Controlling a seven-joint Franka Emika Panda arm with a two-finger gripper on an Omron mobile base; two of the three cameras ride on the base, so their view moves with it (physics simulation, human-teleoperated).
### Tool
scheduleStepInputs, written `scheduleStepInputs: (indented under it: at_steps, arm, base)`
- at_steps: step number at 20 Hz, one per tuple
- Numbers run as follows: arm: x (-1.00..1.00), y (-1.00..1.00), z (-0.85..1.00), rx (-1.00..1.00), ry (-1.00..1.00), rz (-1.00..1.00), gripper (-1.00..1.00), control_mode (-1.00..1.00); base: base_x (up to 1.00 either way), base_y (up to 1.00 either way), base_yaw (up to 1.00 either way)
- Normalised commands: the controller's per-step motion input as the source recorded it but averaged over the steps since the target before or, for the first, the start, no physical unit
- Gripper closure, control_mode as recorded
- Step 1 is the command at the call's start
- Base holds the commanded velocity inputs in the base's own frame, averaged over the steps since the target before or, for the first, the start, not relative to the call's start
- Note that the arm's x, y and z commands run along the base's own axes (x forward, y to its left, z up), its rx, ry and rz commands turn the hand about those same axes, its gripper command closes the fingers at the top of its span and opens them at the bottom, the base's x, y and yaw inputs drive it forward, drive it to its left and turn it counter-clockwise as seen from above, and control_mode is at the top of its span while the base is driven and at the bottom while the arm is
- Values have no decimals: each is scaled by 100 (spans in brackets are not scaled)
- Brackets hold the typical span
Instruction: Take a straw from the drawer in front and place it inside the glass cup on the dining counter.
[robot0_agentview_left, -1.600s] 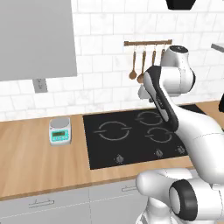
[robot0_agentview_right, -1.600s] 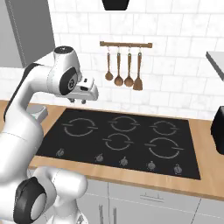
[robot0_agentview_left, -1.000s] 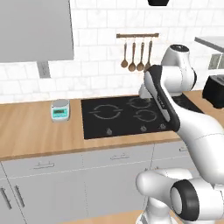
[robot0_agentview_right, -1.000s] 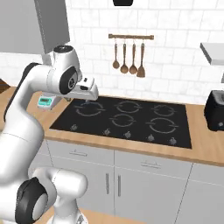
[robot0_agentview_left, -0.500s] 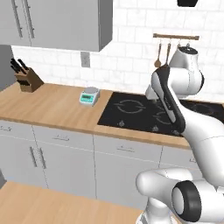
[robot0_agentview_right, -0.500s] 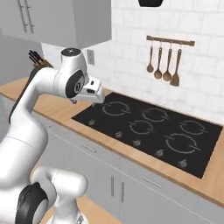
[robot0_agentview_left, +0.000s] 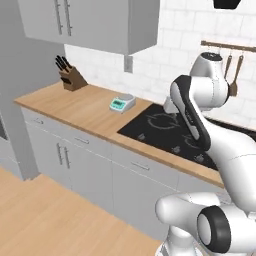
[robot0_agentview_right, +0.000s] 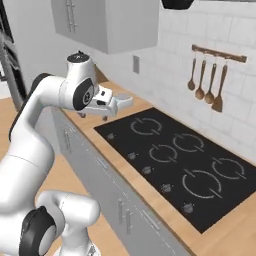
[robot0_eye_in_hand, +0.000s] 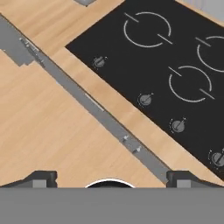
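Since the earlier pictures both base views have swung to the left, so the camera has moved rather than the things: more of the narrow light-wood worktop (robot0_agentview_left: 80, 107) is now taken in, with a wooden knife block (robot0_agentview_left: 71, 78) at its far left end. A small white kitchen scale with a green display (robot0_agentview_left: 122, 103) is seen on the worktop just left of the black cooktop with ring markings (robot0_agentview_right: 185, 165). Brown wooden utensils (robot0_agentview_right: 205, 85) are hung from a rail on the white tiled wall beyond the cooktop. Grey wall cabinets (robot0_agentview_left: 95, 22) are mounted above the worktop, and light grey cabinet fronts with slim bar handles (robot0_agentview_left: 75, 165) are set below it.

The two-finger gripper (robot0_agentview_right: 122, 102) is held above the worktop's near edge, beside the left end of the cooktop, and is pointed down in the right base view. In the hand view the two dark fingertips (robot0_eye_in_hand: 41, 178) are seen well apart at the bottom corners, so the jaws are spread wide, with nothing held and nothing touched between them. Beneath them the worktop, the cooktop knobs and the wood floor are looked down upon.

Where the straw, the drawer holding it and the glass cup lie cannot be told.
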Motion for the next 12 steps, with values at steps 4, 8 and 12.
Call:
scheduleStepInputs:
  at_steps: [4, 8, 12]
  arm:
    - [0, 0, 0, 0, 0, 0, -100, 100]
    - [0, -29, -2, 1, 0, 21, -100, -100]
    - [-3, 34, 0, -4, -2, 20, -100, -100]
  base:
    - [0, -97, 49]
    - [0, -44, 24]
    - [0, 0, 0]
